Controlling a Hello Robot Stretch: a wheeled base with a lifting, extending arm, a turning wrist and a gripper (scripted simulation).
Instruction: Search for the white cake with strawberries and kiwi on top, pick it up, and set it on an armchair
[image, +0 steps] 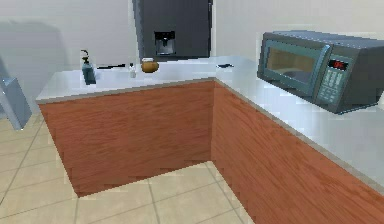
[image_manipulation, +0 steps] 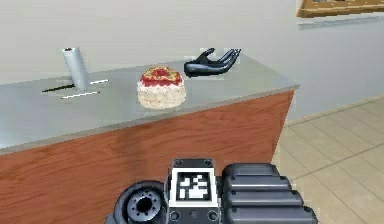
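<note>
Reaching step: the search looks done and the pick-up is the step in hand, since the cake (image_manipulation: 162, 87) stands straight out on the arm's side.
gripper (image_manipulation: 140, 207): a dark body at the arm side view's bottom edge, left of a white marker square (image_manipulation: 195, 187). Its far end cannot be made out, so neither its state nor whether it holds anything can be told.
Approach: lift above the counter (image_manipulation: 240, 92) before extending, or the arm will likely meet the wooden front. Come in low at the cake's side to spare the fruit.
Cake's place: on the grey top near its front edge, apart from its neighbours.
grey cylinder (image_manipulation: 73, 65): upright, behind and left of the cake. Whether it is hollow cannot be told.
black hand-shaped ornament (image_manipulation: 212, 62): behind and right of the cake, so keep the reach clear of it.
microwave (image: 320, 68): door shut, contents not discernible.
bowl (image: 149, 66): on the far worktop (image: 190, 75), contents too small to tell.
bottle (image: 88, 70): dark, left of the bowl.
</note>
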